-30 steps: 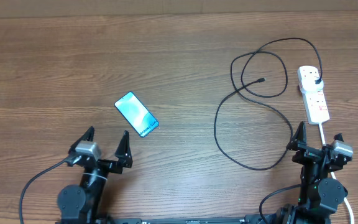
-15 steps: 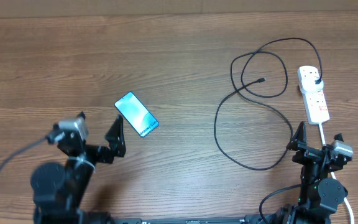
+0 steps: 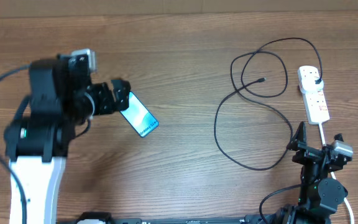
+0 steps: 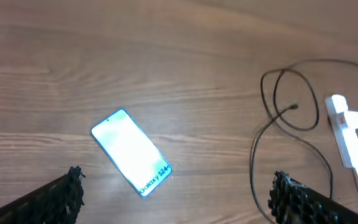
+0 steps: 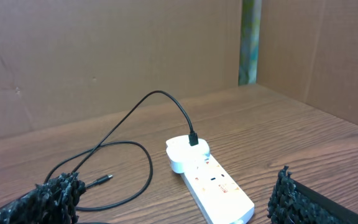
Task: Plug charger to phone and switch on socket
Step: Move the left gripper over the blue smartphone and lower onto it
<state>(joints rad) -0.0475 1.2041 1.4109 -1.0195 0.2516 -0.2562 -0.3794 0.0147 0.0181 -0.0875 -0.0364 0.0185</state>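
The phone [image 3: 140, 116] lies flat on the table with its light blue screen lit; it also shows in the left wrist view [image 4: 131, 151]. My left gripper [image 3: 115, 97] is open and raised above the phone's upper left end; its fingertips frame the phone in the left wrist view [image 4: 176, 196]. The black charger cable [image 3: 253, 93] lies in loops, its small plug tip [image 3: 262, 80] free on the table and its black plug seated in a white charger adapter on the white socket strip [image 3: 314, 94]. My right gripper [image 3: 319, 144] is open near the strip's cord end, the strip [image 5: 213, 185] between its fingers' view.
The strip's white cord [image 3: 325, 132] runs down to the right arm's base. Cardboard walls [image 5: 104, 56] stand behind the table. The cable's big loop [image 3: 229, 140] lies between the two arms.
My left arm has risen from the front edge and swung up and forward over the phone's left end. The right arm, cable and strip have not moved.
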